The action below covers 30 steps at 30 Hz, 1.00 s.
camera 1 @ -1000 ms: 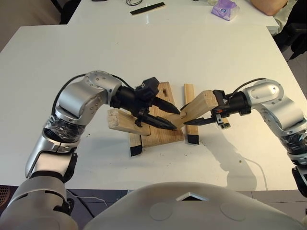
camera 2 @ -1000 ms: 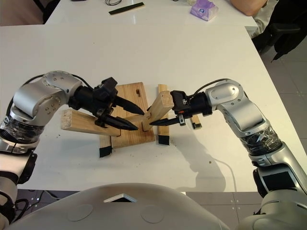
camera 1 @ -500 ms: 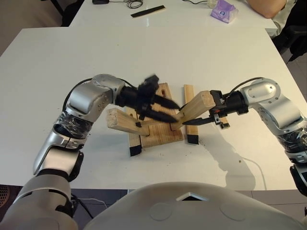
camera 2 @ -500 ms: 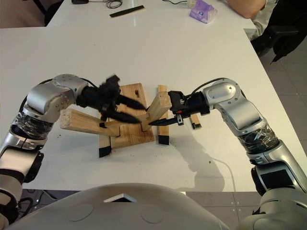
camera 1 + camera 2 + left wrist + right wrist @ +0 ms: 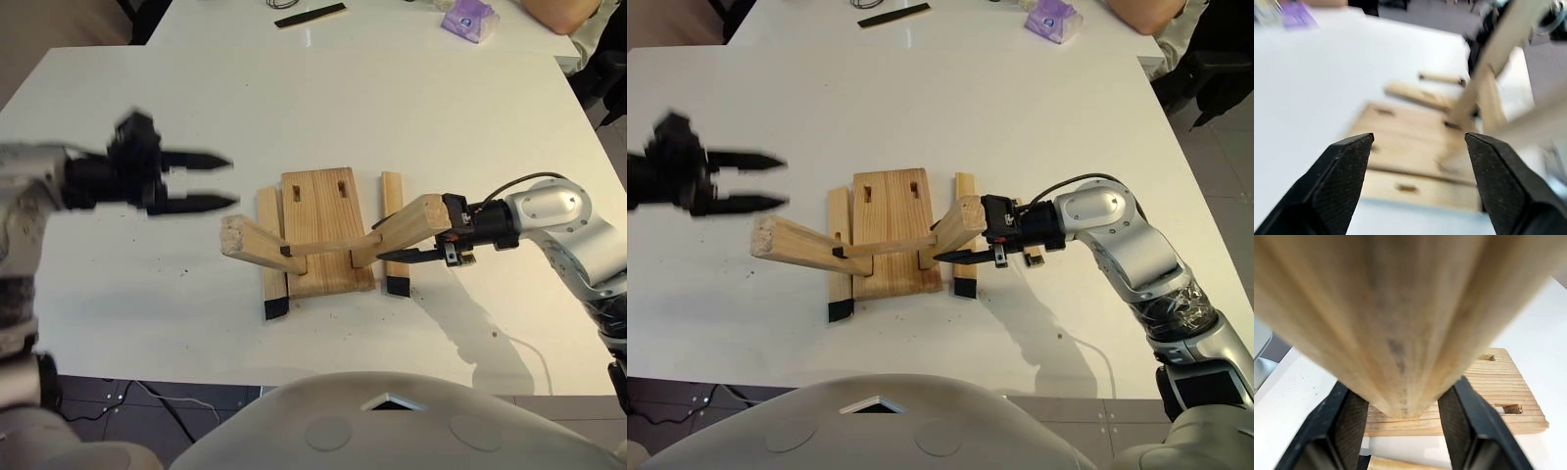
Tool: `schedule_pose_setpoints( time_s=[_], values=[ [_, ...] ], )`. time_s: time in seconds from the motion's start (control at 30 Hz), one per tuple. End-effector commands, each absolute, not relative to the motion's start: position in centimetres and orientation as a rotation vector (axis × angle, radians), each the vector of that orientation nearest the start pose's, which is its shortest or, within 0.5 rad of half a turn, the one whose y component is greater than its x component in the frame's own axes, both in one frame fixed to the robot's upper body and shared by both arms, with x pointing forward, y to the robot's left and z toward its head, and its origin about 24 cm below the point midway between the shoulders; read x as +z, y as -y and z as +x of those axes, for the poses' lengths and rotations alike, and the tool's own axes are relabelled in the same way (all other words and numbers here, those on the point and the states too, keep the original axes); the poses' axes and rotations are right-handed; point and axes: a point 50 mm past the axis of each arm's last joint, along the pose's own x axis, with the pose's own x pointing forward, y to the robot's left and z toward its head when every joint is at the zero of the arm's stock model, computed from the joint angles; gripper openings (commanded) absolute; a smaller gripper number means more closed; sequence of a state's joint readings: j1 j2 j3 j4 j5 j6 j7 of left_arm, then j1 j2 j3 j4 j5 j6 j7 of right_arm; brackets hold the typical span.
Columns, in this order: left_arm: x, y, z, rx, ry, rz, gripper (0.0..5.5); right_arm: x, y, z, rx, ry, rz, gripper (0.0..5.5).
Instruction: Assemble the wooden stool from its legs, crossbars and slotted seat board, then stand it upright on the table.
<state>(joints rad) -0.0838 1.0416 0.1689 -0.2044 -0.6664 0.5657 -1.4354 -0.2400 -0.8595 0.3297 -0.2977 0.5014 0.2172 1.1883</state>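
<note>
Right gripper (image 5: 423, 243) is clamped on a leg (image 5: 407, 223). That leg is joined by a crossbar (image 5: 328, 247) to a second leg (image 5: 257, 243), and the frame is held tilted over the board (image 5: 318, 201). The board is laid flat mid-table (image 5: 294, 108), with loose legs (image 5: 271, 264) flat beside each long edge. Left gripper (image 5: 220, 179) is held with jaws spread, well left of the frame.

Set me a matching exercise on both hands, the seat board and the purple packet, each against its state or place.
Things:
1 left hand
2 right hand
3 seat board
4 purple packet

States or places:
a lying flat, slots up
b open, empty
c on the farther table
d shut on a wooden leg

Pairs: 1-b, 2-d, 3-a, 4-c
</note>
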Motion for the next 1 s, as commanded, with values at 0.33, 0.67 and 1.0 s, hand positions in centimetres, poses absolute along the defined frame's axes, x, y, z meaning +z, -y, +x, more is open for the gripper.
schedule_pose_setpoints(
  time_s=[0.33,0.67,1.0],
  values=[
    [16.2,-20.7,18.5,-1.499,-0.383,0.162,3.46,8.5,16.7,20.8,1.611,-0.53,-0.401,1.99],
    [13.2,-15.9,19.2,-1.61,-0.418,0.15,3.46,7.7,13.6,21.3,1.756,-0.533,-0.428,1.99],
    [10.5,-14.4,21.9,-1.542,-0.461,0.19,3.46,7.8,12.8,21.8,1.772,-0.516,-0.413,1.99]
  ],
)
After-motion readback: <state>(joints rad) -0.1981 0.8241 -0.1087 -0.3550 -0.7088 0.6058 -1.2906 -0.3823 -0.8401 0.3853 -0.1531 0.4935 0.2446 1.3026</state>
